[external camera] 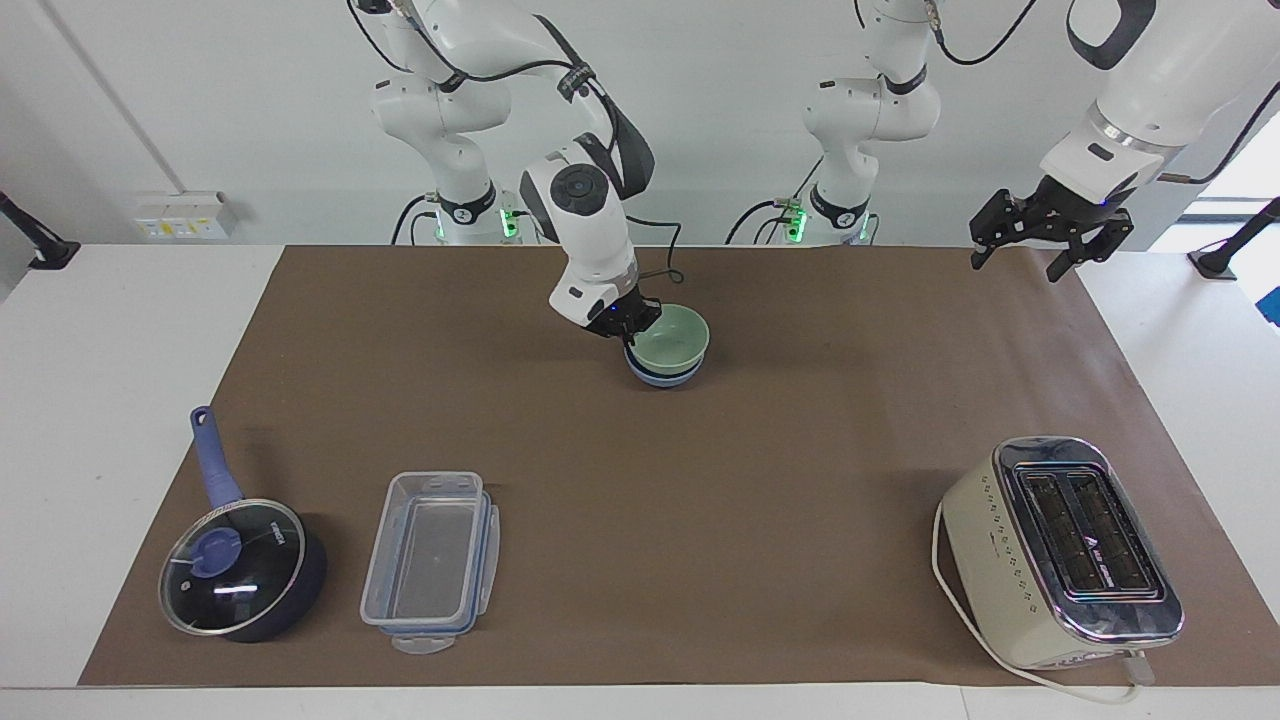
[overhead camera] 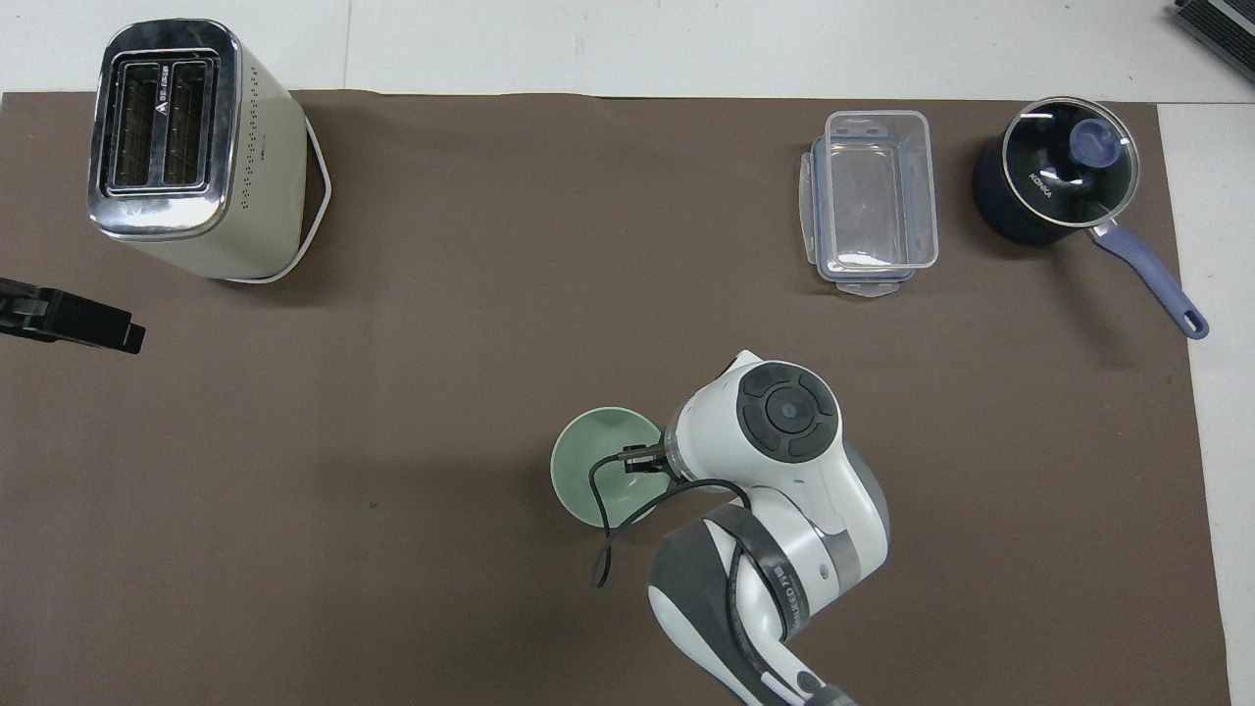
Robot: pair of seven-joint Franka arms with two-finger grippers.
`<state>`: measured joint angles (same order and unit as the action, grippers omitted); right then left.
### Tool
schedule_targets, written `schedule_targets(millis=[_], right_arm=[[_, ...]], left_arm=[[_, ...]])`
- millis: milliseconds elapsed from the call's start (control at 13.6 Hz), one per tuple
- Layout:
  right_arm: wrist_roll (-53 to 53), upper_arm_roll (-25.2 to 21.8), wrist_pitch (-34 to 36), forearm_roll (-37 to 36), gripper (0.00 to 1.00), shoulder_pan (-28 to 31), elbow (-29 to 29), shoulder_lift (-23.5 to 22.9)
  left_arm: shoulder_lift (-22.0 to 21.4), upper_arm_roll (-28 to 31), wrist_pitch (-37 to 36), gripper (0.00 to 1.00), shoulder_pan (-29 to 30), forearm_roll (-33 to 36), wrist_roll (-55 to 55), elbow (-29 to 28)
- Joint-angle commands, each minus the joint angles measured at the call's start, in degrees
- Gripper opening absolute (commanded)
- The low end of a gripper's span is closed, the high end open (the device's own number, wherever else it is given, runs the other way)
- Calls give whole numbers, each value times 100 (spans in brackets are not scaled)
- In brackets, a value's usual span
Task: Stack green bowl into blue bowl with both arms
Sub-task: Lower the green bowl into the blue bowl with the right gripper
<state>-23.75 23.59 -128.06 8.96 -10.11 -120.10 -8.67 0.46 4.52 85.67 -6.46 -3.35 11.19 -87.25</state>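
The green bowl (external camera: 674,338) (overhead camera: 596,463) sits nested in the blue bowl (external camera: 660,379), close to the robots at the middle of the brown mat. From overhead the green bowl covers the blue one completely. My right gripper (external camera: 629,323) is shut on the green bowl's rim, on the side toward the right arm's end of the table. In the overhead view its wrist hides the fingers. My left gripper (external camera: 1015,265) (overhead camera: 71,320) waits open and empty, raised over the mat's edge at the left arm's end.
A cream toaster (external camera: 1060,550) (overhead camera: 186,147) stands far from the robots at the left arm's end. A clear plastic container (external camera: 430,560) (overhead camera: 873,201) and a dark blue lidded saucepan (external camera: 240,565) (overhead camera: 1054,181) sit far from the robots at the right arm's end.
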Motion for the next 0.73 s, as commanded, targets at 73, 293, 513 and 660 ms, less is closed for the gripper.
schedule_targets(millis=[73,293,513,660], right_arm=[[309,14,-132,88,0,71,-84,14],[318,14,-141,62,0,71,-93,14],[300,14,-167,18,0,71,-110,-3],[292,14,-158,18,13,71,-84,-29]], left_arm=[[-82,-48,-15,100,39,80,23,-47],[-82,-48,-15,100,39,80,23,-47],[-82,-48,-15,100,39,80,23,-47],[-82,-48,-15,100,30,80,23,-47]])
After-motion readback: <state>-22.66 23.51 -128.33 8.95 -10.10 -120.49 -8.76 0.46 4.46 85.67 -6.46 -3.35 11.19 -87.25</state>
